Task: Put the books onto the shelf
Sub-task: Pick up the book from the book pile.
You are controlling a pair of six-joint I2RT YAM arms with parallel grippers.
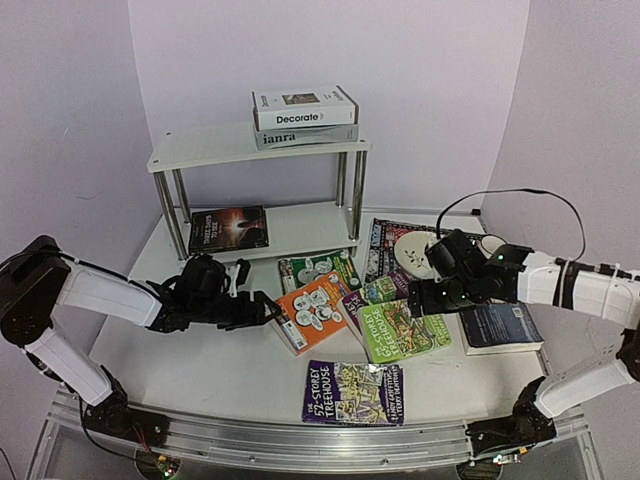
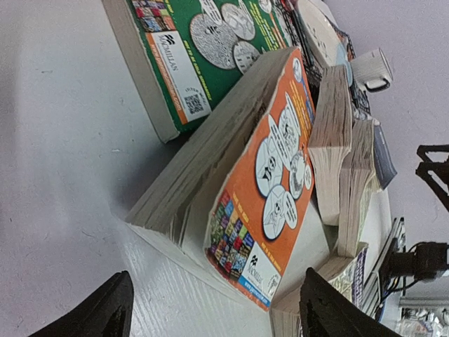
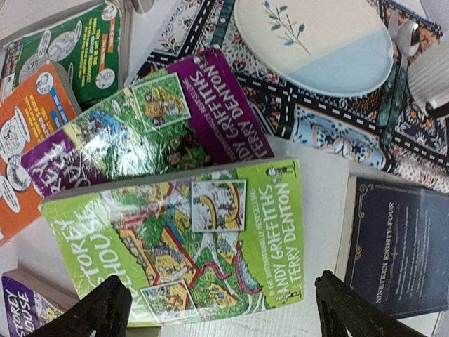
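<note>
**Both tools spread wide over the book heap, here's what bugs me**

Left tool (image 2: 214, 316) has its jaws spread wide and holds nothing, right beside the orange book (image 1: 315, 312) mid-tabletop. Same deal for the right tool (image 3: 224, 316): wide, empty, over the lime-green book (image 1: 405, 330).

The shelf (image 1: 200, 150) stands at the far edge with Decorate (image 1: 305, 108) stacked on ianra (image 1: 300, 136), plus a dark book (image 1: 228, 229) on the lower tier. The rest lie loose, including a navy book (image 1: 500, 328) toward the right edge.

My worries:
- The orange one looks propped on its neighbours with its pages fanning, so a pinch may catch only some of them.
- The lime-green one lies across a glossy purple paperback (image 3: 203, 105) and could slide.
- Both arms are working one heap, so they might bump.

The tabletop (image 1: 200, 370) is white and faintly grained, with a metal rail (image 1: 300, 440) along the near edge. Pale lilac walls all round.
</note>
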